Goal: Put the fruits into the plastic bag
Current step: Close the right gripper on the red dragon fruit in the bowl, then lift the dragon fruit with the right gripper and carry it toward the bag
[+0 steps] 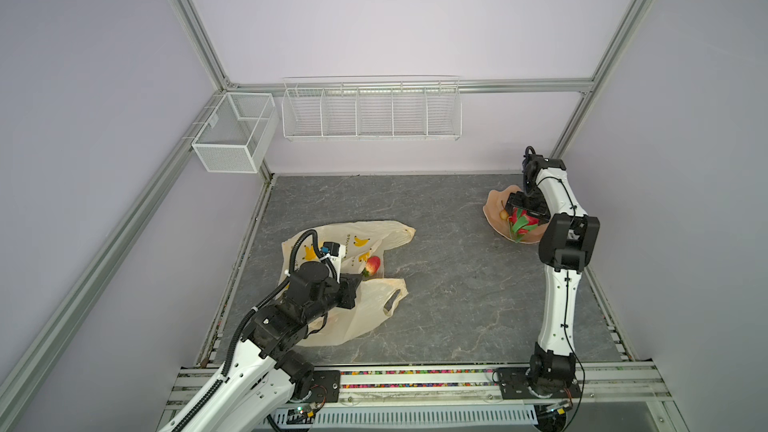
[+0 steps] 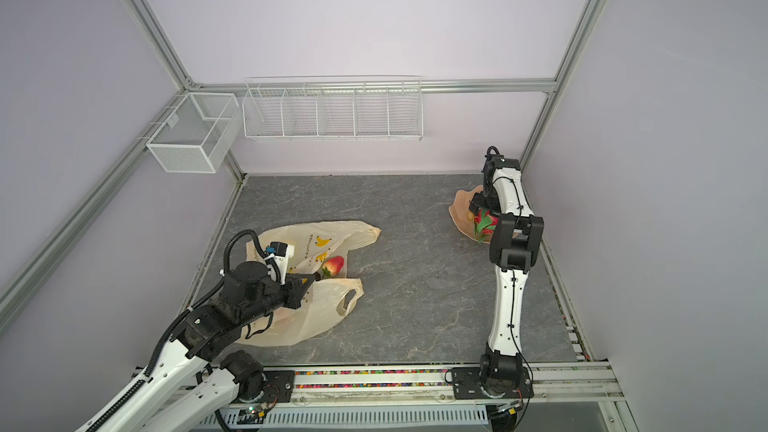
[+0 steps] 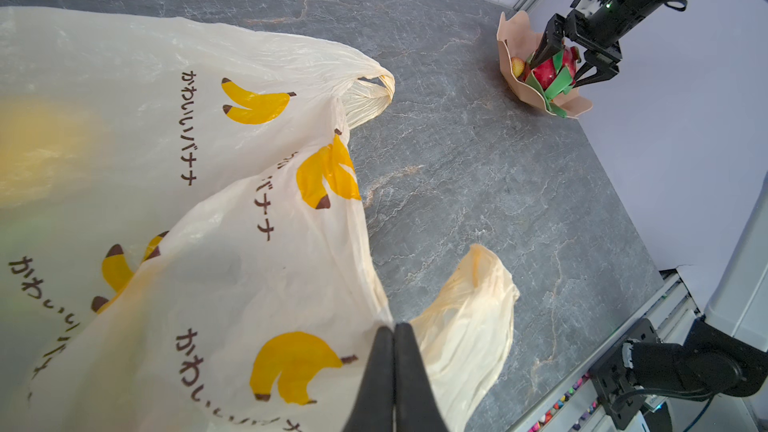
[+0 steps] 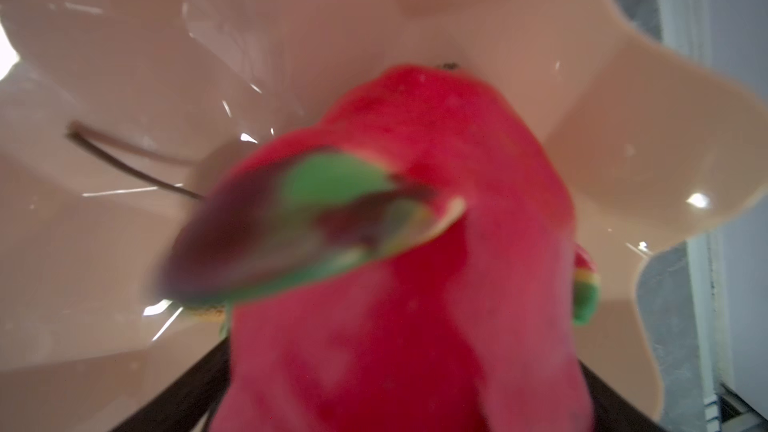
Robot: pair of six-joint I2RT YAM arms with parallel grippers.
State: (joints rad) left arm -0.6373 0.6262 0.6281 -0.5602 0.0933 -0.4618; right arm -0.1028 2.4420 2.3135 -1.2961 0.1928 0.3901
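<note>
The dragon fruit (image 1: 526,220) lies in the peach bowl (image 1: 494,201), which sits toward 2 o'clock on the desk (image 1: 457,284) in both top views, near the far right corner. A small yellow fruit (image 1: 504,214) rests just beside it at about 9 o'clock, also in the bowl. The right gripper (image 3: 557,73) is down over the bowl with its fingers spread wide, one on each side of the dragon fruit. Whether they press on it I cannot tell; the fruit looks seated in the bowl.

Well apart, toward 8 o'clock on the desk, the plastic bag (image 1: 365,309) lies crumpled, and a strawberry (image 1: 372,265) sits at its mouth between the two handle lobes. The left gripper (image 3: 394,332) has its fingers closed tight on a fold of the bag's film at that mouth, with the strawberry at about 1 o'clock from them.

The step in hand looks like the grasp on the dragon fruit. Next, the right fingers would need to close firmly on its red body rather than the green scales and lift it clear of the rim. It would then travel toward 8 o'clock while the left keeps the mouth raised and open.
</note>
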